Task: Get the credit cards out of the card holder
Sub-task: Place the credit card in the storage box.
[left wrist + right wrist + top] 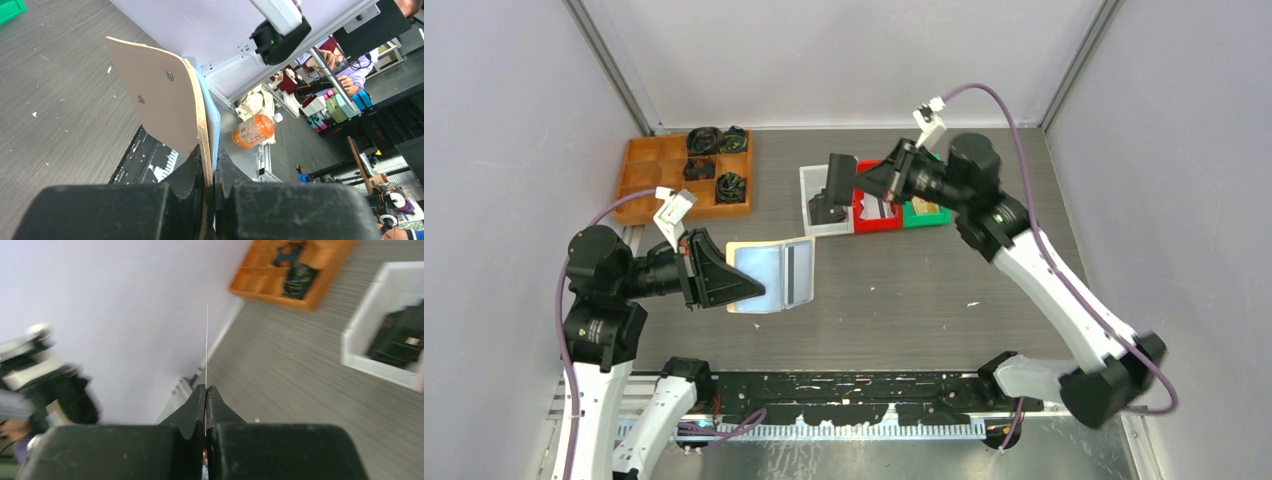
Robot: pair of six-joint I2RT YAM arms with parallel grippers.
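The card holder (759, 270), beige outside and pale blue inside, hangs open above the table's left centre. My left gripper (757, 291) is shut on its left edge. In the left wrist view the card holder (160, 100) stands edge-on between the closed fingers of that gripper (209, 151). A pale credit card with a black stripe (797, 272) sits in its right half. My right gripper (862, 180) is over the bins at the back, shut on a dark credit card (841, 170). The right wrist view shows this card (206, 340) as a thin line rising from the gripper (206, 388).
A white bin (808, 190) holding a black object (827, 210), a red bin (880, 218) and a green bin (927, 213) stand in a row at the back centre. A wooden compartment tray (639, 180) with dark bundles is at the back left.
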